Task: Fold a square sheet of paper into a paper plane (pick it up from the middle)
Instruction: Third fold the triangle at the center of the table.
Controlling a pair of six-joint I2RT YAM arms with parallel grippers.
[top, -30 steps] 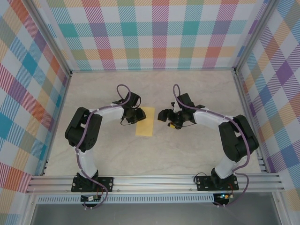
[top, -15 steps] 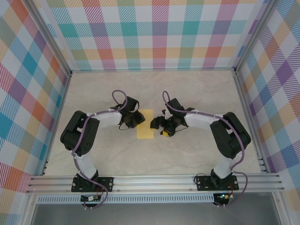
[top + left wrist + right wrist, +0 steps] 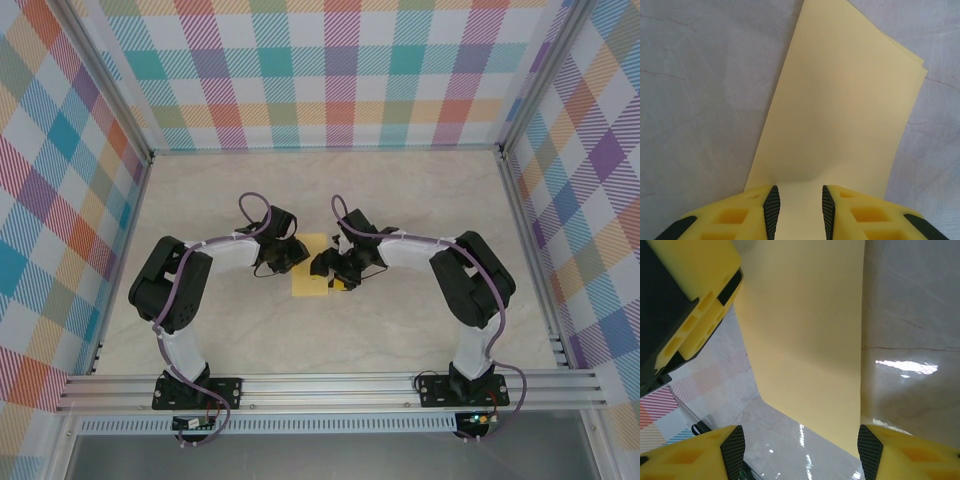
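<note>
Paper (image 3: 840,110) folded, flat on desk (image 3: 690,100), ahead of both fingers | left fingers (image 3: 771,210) narrowly apart on its near edge, paper puckered between them, grip unclear | right fingers (image 3: 733,452) spread wide, paper between them.

One yellow paper (image 3: 311,287), between grippers. Two grippers: left gripper (image 3: 291,252), right gripper (image 3: 326,266). Four yellow fingers (image 3: 730,220), two per gripper. Two arms: left arm (image 3: 215,250), right arm (image 3: 420,250). Two purple cables (image 3: 250,205), one per arm. One table (image 3: 420,200) under grippers.
</note>
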